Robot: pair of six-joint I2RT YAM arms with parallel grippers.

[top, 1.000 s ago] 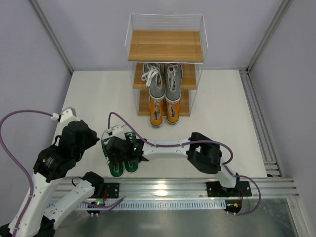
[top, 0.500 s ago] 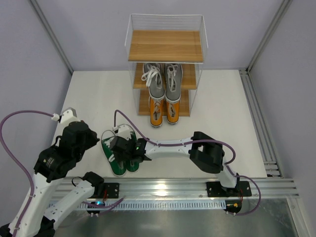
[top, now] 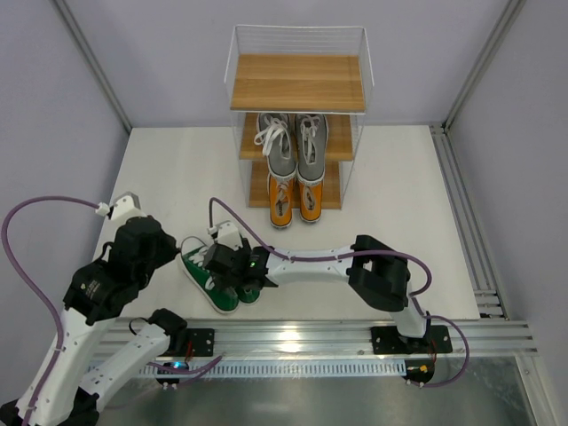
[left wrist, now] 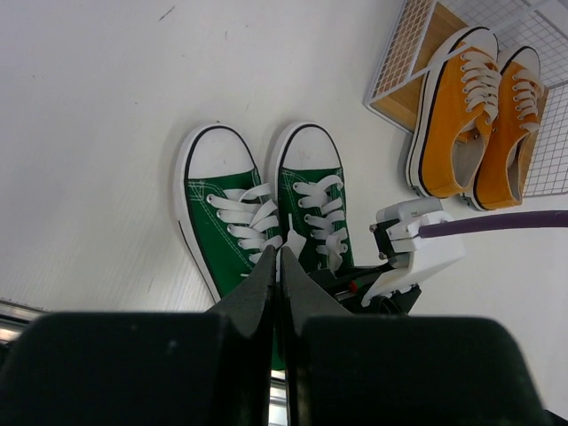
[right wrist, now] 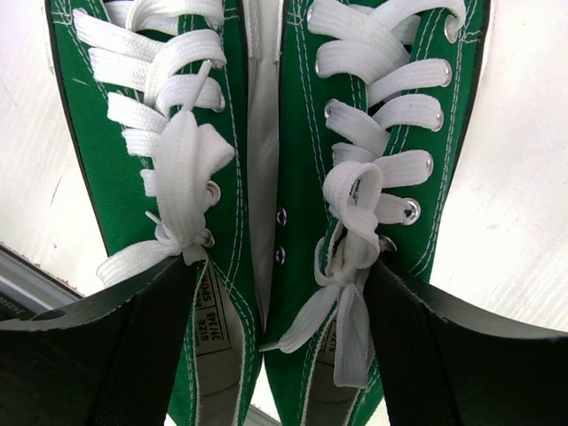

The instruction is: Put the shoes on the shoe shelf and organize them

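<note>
The right gripper (right wrist: 280,266), spread wide and clamping both green shoes (top: 211,280) at the heels, is swinging the pair on the tabletop (top: 399,195), toes now veering left of the shelf (top: 342,149), well short of it. Its top board (top: 297,82) is probably awaiting them. The left gripper (left wrist: 278,266) is hanging closed, empty.

Both arms pair white link shells with bulky matte black joint housings. The left arm (top: 115,275) fills the lower left of the top view, the right arm (top: 342,266) the lower centre. A purple cable (top: 31,217) runs from a white plug (top: 108,209) on the left arm. A second purple cable (top: 220,211) curves above the right wrist, where a small green light (top: 252,261) glows. In the wrist views the fingers are smooth and black: the left's (left wrist: 257,288) narrow and tapered, the right's (right wrist: 133,346) broad and flat.
</note>
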